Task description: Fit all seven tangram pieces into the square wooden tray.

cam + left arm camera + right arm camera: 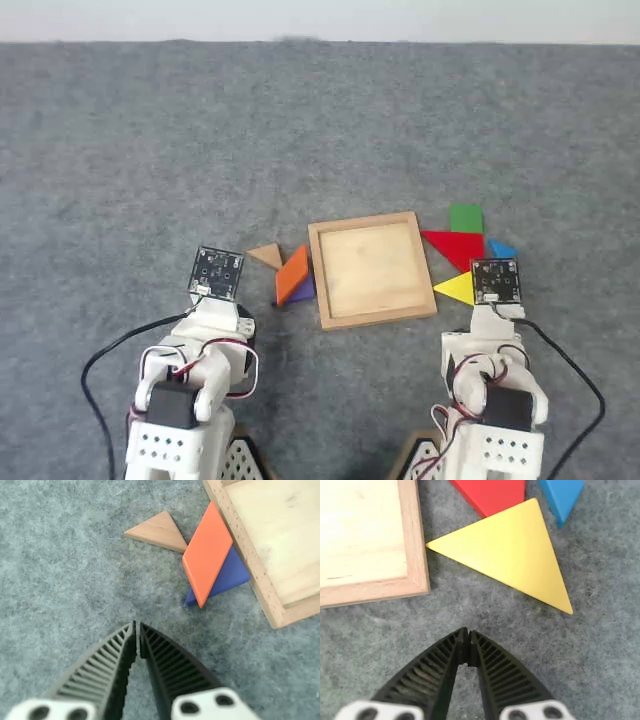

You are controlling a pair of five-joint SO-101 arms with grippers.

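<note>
The square wooden tray [325,300] lies in the middle of the grey mat with nothing in it. To its left lie a wooden triangle [266,255], an orange parallelogram [293,274] and a dark blue triangle [231,574] partly under the orange piece. To its right lie a green square [466,217], a red triangle [452,245], a light blue triangle [501,249] and a yellow triangle [455,289]. My left gripper [137,626] is shut, over the mat short of the orange piece [207,552]. My right gripper [468,631] is shut, just short of the yellow triangle [512,550].
Grey felt covers the whole table, with wide open room beyond the tray and to both sides. The tray's raised rim [415,535] stands close beside the yellow triangle. Both arm bases [190,420] sit at the near edge.
</note>
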